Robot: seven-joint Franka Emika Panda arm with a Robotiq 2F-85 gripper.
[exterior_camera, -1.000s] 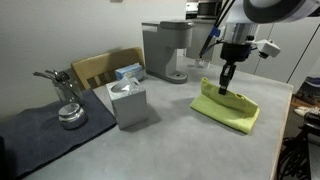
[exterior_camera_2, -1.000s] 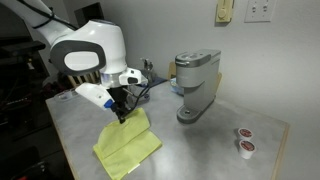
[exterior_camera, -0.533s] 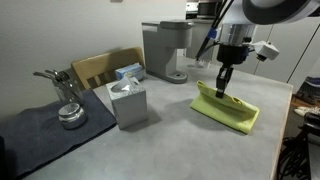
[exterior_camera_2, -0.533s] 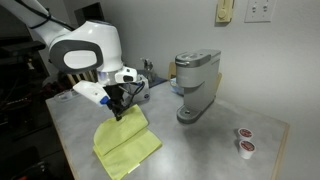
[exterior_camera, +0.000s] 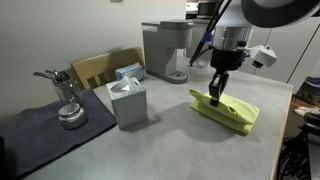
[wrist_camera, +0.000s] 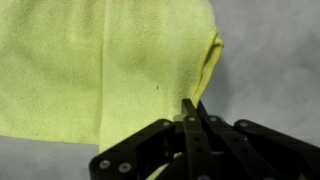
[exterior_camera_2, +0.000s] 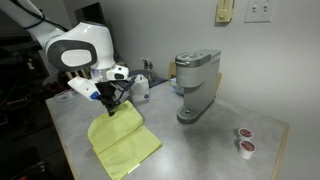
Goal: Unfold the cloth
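The lime cloth point(exterior_camera: 227, 109) lies on the grey table, partly folded, with one edge lifted. It shows in both exterior views point(exterior_camera_2: 122, 142) and fills the upper left of the wrist view point(wrist_camera: 100, 65). My gripper point(exterior_camera: 216, 96) is shut on the cloth's edge and holds it raised above the table; it also shows in an exterior view point(exterior_camera_2: 108, 104). In the wrist view the gripper point(wrist_camera: 190, 108) has its fingers pressed together with a strip of cloth pinched between them.
A grey coffee machine point(exterior_camera: 166, 50) stands behind the cloth, also seen in an exterior view point(exterior_camera_2: 196, 84). A tissue box point(exterior_camera: 128, 102), a cardboard box point(exterior_camera: 100, 68) and a metal pot point(exterior_camera: 70, 114) on a dark mat point(exterior_camera: 40, 130) are nearby. Two pods point(exterior_camera_2: 243, 140) sit on the table.
My gripper, shut on the cloth's edge, has moved sideways across the table and drawn that edge along, but the cloth is still partly folded.
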